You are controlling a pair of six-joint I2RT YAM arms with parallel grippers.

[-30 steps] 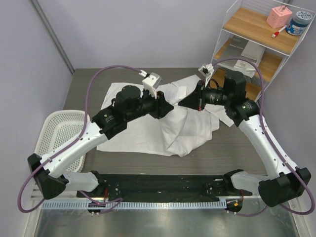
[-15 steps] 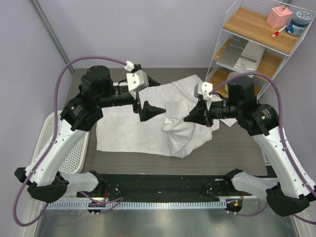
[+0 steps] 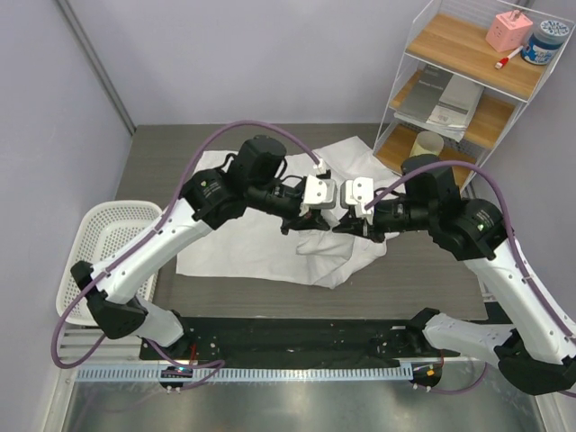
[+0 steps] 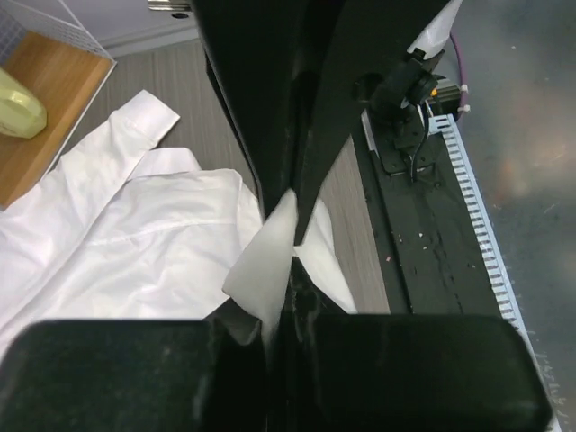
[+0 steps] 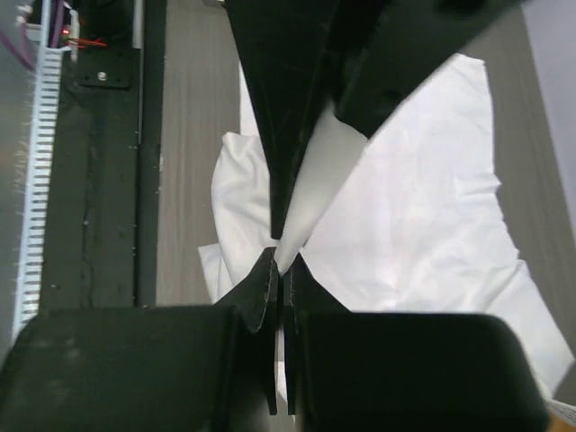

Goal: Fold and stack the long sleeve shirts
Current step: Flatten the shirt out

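Note:
The long sleeve shirts [image 3: 238,243] lie spread as white crumpled cloth across the middle of the dark table [image 3: 162,148]. Both grippers meet tip to tip above the cloth's near right part. My left gripper [image 3: 304,223] is shut on a raised fold of shirt cloth [image 4: 268,256], its fingers [image 4: 301,297] pinching the white peak. My right gripper [image 3: 345,225] is shut on the same lifted cloth [image 5: 310,207], which rises from between its fingertips [image 5: 270,270]. A cuffed sleeve [image 4: 144,112] lies flat beyond, and wide shirt cloth [image 5: 423,198] spreads under the right gripper.
A white perforated basket [image 3: 103,238] sits at the table's left edge. A wire shelf [image 3: 468,81] stands at the back right with booklets [image 3: 445,94], a pale cup [image 3: 427,144] and a pink box [image 3: 508,31]. The black base rail [image 3: 297,337] runs along the near edge.
My left gripper moved slightly nearer and closed on the raised cloth. My right gripper carried its pinch of cloth slightly nearer to meet it.

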